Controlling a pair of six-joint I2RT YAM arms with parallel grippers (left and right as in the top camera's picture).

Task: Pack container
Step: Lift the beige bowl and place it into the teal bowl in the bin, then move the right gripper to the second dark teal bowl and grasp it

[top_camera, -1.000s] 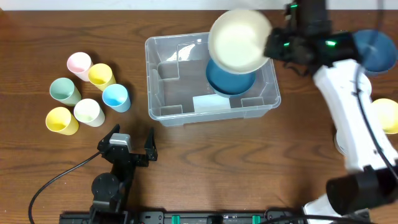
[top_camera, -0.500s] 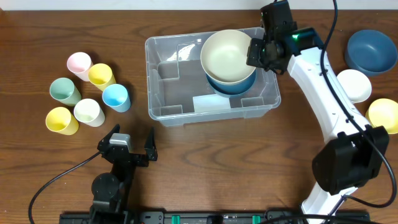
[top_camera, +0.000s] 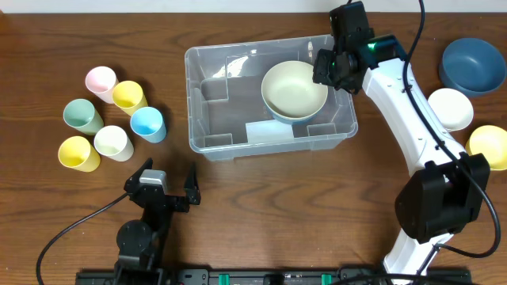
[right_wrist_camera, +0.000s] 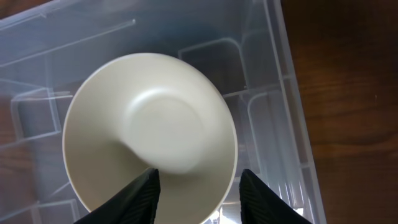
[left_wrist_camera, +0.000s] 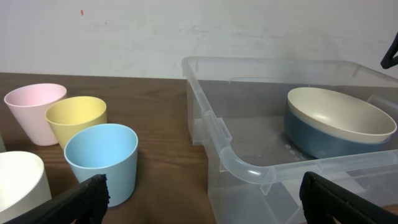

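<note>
Spanning your overhead view, the wooden counter [top_camera: 261, 214] carries everything. Your clear container [top_camera: 190, 95] sits at its far middle, long side running left to right. The right arm [top_camera: 412, 119] reaches over the container's right end. In that end, a cream bowl [top_camera: 294, 91] lies upright, nested in a dark blue bowl [left_wrist_camera: 308, 140]. Right of the container and well apart from it, you have a second blue bowl [top_camera: 473, 65], a white bowl [top_camera: 450, 108] and a yellow bowl [top_camera: 491, 146]. A cluster of pastel cups [top_camera: 112, 141] stands to the container's left. Your right fingers [right_wrist_camera: 144, 190] are spread apart over the cream bowl's rim, one inside it and one outside, clamping nothing. Your left fingers [left_wrist_camera: 87, 200] are parted wide and empty, in front of the container and facing it.
</note>
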